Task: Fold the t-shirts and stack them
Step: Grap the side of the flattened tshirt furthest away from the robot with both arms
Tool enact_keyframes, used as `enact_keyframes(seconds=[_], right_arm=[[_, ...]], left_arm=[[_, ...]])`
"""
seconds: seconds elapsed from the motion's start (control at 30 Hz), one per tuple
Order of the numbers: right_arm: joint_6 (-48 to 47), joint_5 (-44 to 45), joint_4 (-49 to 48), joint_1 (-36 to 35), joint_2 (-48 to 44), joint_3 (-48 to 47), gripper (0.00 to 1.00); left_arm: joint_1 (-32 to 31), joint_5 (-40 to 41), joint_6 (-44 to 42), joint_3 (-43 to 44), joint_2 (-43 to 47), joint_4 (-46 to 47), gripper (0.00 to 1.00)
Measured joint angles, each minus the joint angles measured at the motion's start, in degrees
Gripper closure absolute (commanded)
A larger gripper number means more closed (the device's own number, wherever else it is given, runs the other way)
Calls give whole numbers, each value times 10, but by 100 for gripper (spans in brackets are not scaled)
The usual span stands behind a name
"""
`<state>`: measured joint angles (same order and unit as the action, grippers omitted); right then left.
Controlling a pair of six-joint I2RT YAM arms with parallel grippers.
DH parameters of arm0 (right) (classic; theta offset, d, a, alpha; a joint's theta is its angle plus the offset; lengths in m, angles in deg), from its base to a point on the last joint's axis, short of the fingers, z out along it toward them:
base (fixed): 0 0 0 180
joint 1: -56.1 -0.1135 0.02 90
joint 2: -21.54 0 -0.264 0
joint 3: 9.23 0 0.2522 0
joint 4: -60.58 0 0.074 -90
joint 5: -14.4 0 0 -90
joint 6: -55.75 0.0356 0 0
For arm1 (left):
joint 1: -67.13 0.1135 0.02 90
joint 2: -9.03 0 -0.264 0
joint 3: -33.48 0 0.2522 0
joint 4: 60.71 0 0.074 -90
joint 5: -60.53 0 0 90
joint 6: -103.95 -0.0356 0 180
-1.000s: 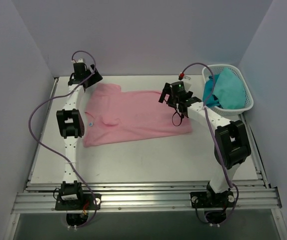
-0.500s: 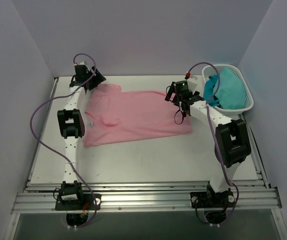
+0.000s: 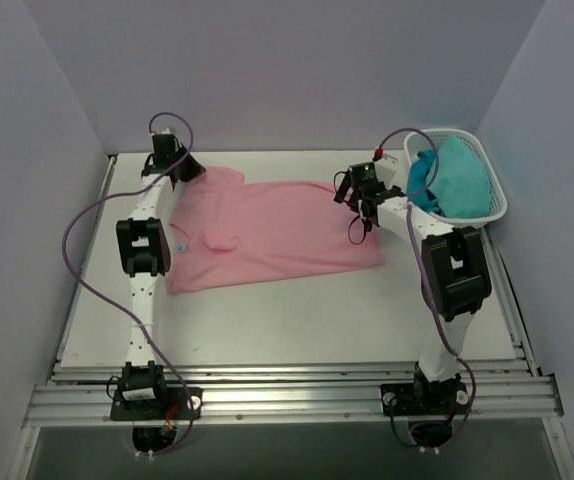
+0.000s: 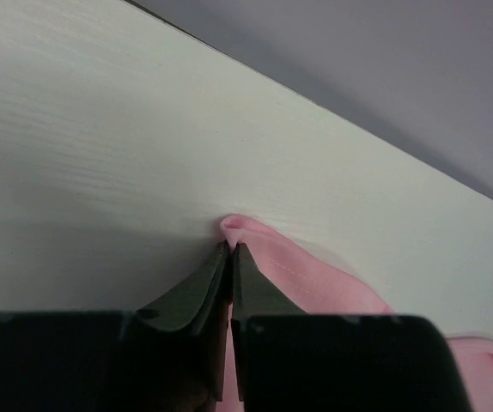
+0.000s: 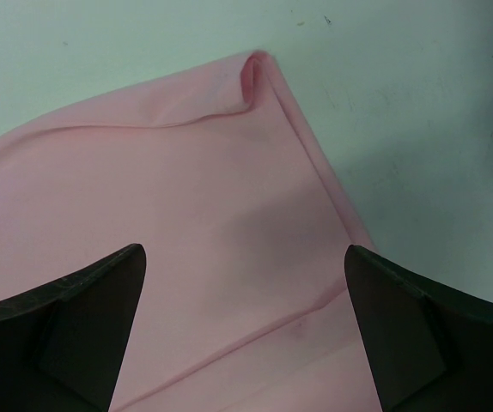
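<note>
White table [image 3: 297,310]: pink t-shirt [image 3: 267,232] spread flat. Left gripper [image 4: 230,257] pinched tight on its far-left corner. Right gripper [image 5: 245,257] fingers wide apart over far-right corner.

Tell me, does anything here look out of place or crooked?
The pink t-shirt lies slightly slanted, not square to the table. A small wrinkle sits near its neck label, and a corner in the right wrist view curls over itself.
</note>
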<state>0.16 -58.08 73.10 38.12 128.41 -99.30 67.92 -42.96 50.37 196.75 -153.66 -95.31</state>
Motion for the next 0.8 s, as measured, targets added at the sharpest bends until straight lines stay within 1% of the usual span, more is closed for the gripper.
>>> enact_keyframes(seconds=[0.03,0.1,0.4,0.57,0.8], right_arm=[[0,0,0,4,18,-9,4],[1,-2,2,14,50,-27,5],[0,-16,15,63,190,-179,6],[0,-22,23,70,200,-210,8],[2,-38,28,59,205,-250,11]], left_arm=[[0,1,0,-1,0,0,94],[0,2,0,-5,0,6,97],[0,2,5,-26,5,36,98],[0,2,7,-35,8,45,98],[0,5,7,-54,18,56,98]])
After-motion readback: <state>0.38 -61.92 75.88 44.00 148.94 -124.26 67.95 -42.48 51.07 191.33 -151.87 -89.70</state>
